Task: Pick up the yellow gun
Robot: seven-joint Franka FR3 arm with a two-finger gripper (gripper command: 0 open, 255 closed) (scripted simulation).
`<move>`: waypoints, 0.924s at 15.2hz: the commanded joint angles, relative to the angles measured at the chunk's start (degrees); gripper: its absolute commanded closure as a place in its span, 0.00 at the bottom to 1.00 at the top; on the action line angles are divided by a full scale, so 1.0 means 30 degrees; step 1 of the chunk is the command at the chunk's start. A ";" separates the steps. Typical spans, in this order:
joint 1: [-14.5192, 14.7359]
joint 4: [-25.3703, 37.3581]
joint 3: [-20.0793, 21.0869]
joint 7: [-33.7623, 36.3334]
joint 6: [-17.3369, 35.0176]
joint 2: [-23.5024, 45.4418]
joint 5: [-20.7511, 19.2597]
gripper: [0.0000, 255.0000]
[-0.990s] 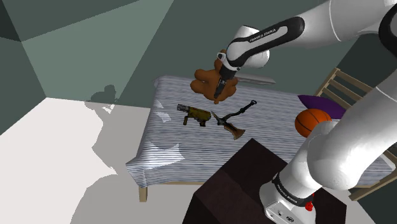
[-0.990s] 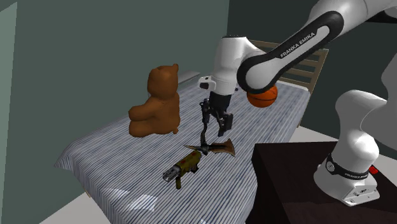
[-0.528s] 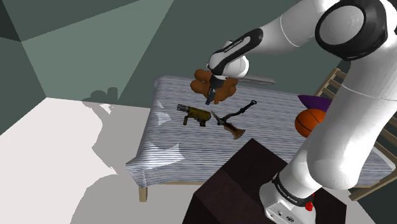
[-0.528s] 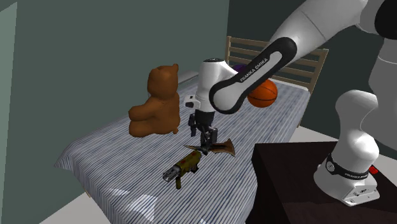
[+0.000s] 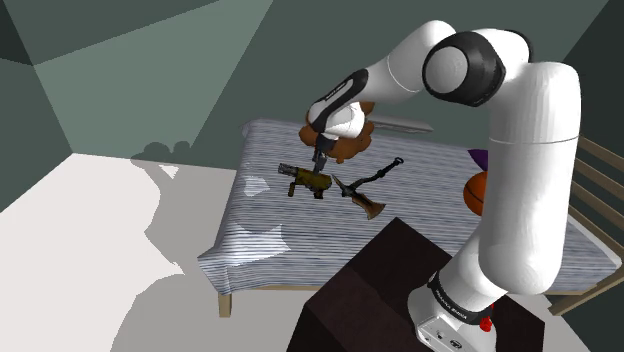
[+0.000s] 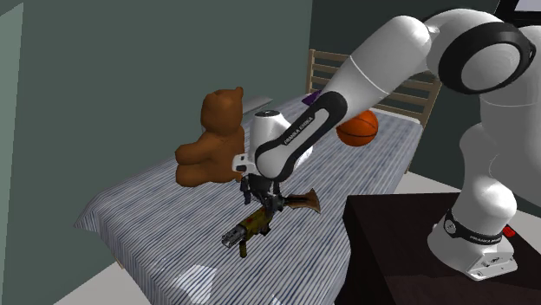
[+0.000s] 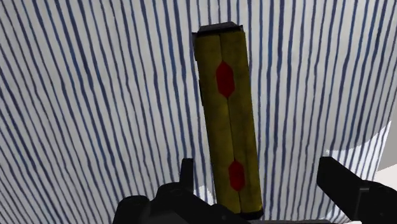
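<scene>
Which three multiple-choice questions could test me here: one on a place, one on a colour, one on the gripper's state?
1. Where does the yellow gun lie? A on a chair; B on the striped bed; C in a drawer.
2. What colour is the ball? A orange; B green; C white.
3. How is the gripper? A shut on the gun; B shut on nothing; C open.
Answers: 1 B, it rests on the bed; 2 A, plainly orange; 3 C, its fingers stand apart, the gun between them.
</scene>
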 commanded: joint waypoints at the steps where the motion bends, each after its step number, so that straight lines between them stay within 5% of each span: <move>1: -0.0368 0.1341 0.0452 -0.0560 -0.0023 0.1422 0.0267 0.00; 10: -0.0891 0.1810 0.1165 -0.1244 0.1135 0.3052 0.1033 0.00; 11: -0.0875 0.1748 0.1170 -0.1244 0.1163 0.3016 0.1040 1.00; 14: -0.0866 0.1713 0.1166 -0.1242 0.1166 0.2983 0.1038 1.00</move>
